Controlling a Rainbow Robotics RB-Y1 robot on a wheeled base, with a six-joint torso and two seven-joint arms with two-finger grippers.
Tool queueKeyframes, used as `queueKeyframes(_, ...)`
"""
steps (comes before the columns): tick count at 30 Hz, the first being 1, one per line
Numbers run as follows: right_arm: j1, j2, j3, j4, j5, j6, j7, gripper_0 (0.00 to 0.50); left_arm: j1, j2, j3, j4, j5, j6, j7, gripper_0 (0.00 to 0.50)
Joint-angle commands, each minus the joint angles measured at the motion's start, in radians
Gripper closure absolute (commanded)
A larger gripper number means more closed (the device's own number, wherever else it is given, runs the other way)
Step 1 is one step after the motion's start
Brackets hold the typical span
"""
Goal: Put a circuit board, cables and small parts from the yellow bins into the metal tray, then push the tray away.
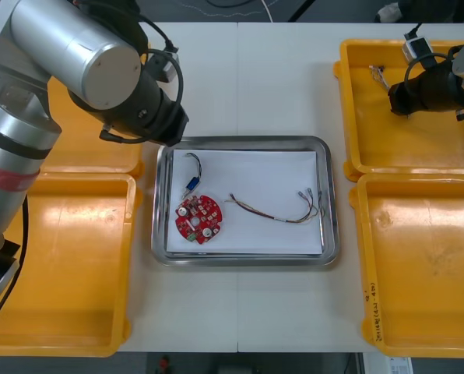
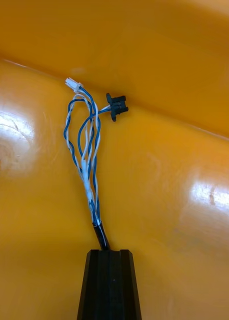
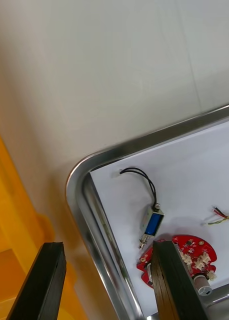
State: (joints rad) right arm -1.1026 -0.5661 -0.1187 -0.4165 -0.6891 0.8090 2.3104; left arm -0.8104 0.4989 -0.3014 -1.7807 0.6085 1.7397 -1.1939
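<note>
My right gripper [image 2: 109,253] is low inside the far right yellow bin [image 1: 419,148], shut on the black sleeved end of a twisted blue and white cable [image 2: 87,150]. The cable runs away from the fingers over the bin floor to a white plug and a black connector. From the front, that gripper [image 1: 394,100] sits beside the cable [image 1: 378,75]. My left gripper [image 3: 107,245] is open above the far left corner of the metal tray [image 3: 94,160]. On the tray's white inside lie a round red circuit board [image 1: 199,219], a small blue metal part [image 1: 192,185] with a black cable, and a red and yellow cable [image 1: 279,212].
The near right bin [image 1: 427,265] and near left bin [image 1: 61,257] look bare inside. My left arm [image 1: 100,62] covers much of the far left bin [image 1: 100,160]. Bare table lies beyond the tray and in front of it.
</note>
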Motion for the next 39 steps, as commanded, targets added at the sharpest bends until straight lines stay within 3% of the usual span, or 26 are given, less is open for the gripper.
queueKeyframes(1, 0.029, -0.009, 0.004, -0.136, 0.097, 0.105, 0.023, 0.5, -0.052, 0.038, 0.07, -0.028, -0.032, 0.049, 0.013, 0.0)
queueKeyframes(5, 0.029, -0.026, -0.007, -0.246, 0.148, 0.253, 0.006, 0.5, -0.05, 0.055, 0.125, -0.019, -0.029, 0.067, 0.01, 0.0)
queueKeyframes(14, 0.03, -0.046, -0.073, -0.436, 0.168, 0.575, -0.026, 0.5, -0.052, 0.076, 0.215, 0.05, -0.024, 0.052, -0.013, 0.0)
queueKeyframes(20, 0.049, -0.047, -0.136, -0.578, 0.171, 0.803, -0.037, 0.5, -0.052, 0.078, 0.249, 0.122, -0.029, 0.0, -0.064, 0.0)
queueKeyframes(26, 0.118, -0.049, -0.164, -0.809, 0.194, 1.01, -0.062, 0.5, -0.05, 0.078, 0.251, 0.221, -0.029, -0.115, -0.079, 0.0)
queueKeyframes(30, 0.147, -0.047, -0.165, -0.92, 0.203, 1.105, -0.074, 0.5, -0.052, 0.078, 0.251, 0.271, -0.032, -0.178, -0.095, 0.0)
queueKeyframes(39, 0.176, -0.044, -0.164, -1.153, 0.183, 1.111, -0.088, 0.5, -0.05, 0.078, 0.254, 0.333, -0.072, -0.266, -0.104, 0.0)
